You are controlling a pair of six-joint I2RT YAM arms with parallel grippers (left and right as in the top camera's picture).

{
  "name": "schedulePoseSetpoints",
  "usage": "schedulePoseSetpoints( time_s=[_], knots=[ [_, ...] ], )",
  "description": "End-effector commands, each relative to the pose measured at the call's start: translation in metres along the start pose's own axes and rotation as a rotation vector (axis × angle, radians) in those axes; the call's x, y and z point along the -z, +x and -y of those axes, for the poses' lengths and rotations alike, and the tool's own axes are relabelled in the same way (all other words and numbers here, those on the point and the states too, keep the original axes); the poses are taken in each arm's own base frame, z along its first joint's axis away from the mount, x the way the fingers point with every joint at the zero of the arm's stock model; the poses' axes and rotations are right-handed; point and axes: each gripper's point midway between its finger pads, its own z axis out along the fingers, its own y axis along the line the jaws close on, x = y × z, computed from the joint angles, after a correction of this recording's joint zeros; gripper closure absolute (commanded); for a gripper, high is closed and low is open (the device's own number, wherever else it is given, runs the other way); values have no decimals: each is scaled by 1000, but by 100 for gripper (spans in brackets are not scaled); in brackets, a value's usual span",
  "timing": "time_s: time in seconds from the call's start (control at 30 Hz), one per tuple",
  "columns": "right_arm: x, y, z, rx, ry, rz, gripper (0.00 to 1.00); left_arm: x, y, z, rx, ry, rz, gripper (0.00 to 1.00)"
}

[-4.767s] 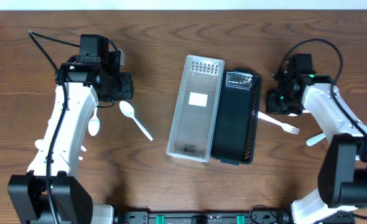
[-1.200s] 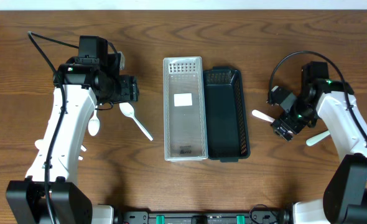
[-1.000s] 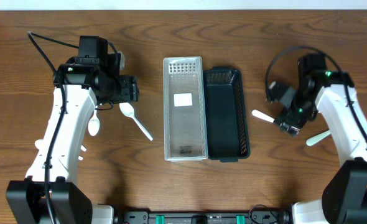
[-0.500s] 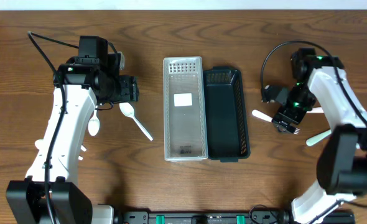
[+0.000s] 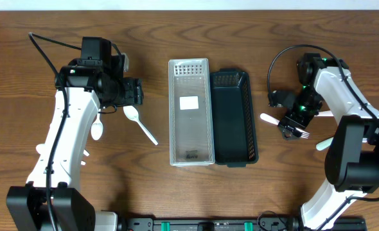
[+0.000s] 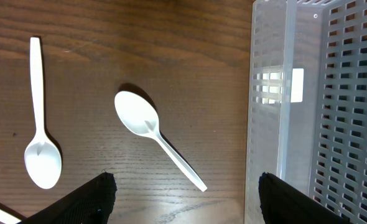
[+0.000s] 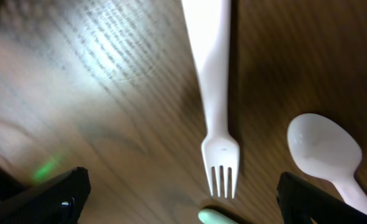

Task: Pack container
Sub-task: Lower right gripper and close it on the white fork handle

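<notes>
Right gripper [image 7: 180,199]: jaws spread wide, holding nothing. The fork [image 7: 217,93] lies flat on the table [image 5: 176,32] between them, well right of the clear bin [image 5: 189,112] and past the black bin [image 5: 233,119], which sits against the clear bin's right side.

Left gripper [image 6: 185,194]: jaws also wide apart and empty, hovering just left of the clear bin above a spoon [image 6: 153,134]. A second spoon [image 6: 41,146] lies further left.

Risks, as judged:
- The fork is thin and flat on the wood (little for fingers to get under). If the jaws close too high, they slide over it; too low, and the fingers scrape the table.
- The fork is not quite centred between the fingers, so one finger may touch first and pivot it instead of pinching it.
- A third spoon [image 7: 325,149] lies just beside the tines, on the side away from the clear bin. That finger could nudge it, or take both pieces.
- Left side: the spoon's handle end points toward the clear bin's wall, so a wide-open finger descending there may knock the bin.
</notes>
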Motion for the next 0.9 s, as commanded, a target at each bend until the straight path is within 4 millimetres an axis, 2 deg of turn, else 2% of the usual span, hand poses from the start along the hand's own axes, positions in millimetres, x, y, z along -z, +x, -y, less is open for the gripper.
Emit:
schedulePoseSetpoints(
  time_s=[0.0, 0.37, 0.87],
  knots=[
    [-5, 5, 5, -54, -14, 10, 1, 12, -8, 4, -15, 10, 38, 24],
    [-9, -2, 12, -53, 11, 46, 1, 12, -7, 4, -14, 10, 38, 24],
    [-32, -4, -5, -65, -58, 79, 1, 12, -8, 4, -15, 10, 39, 24]
  ],
)
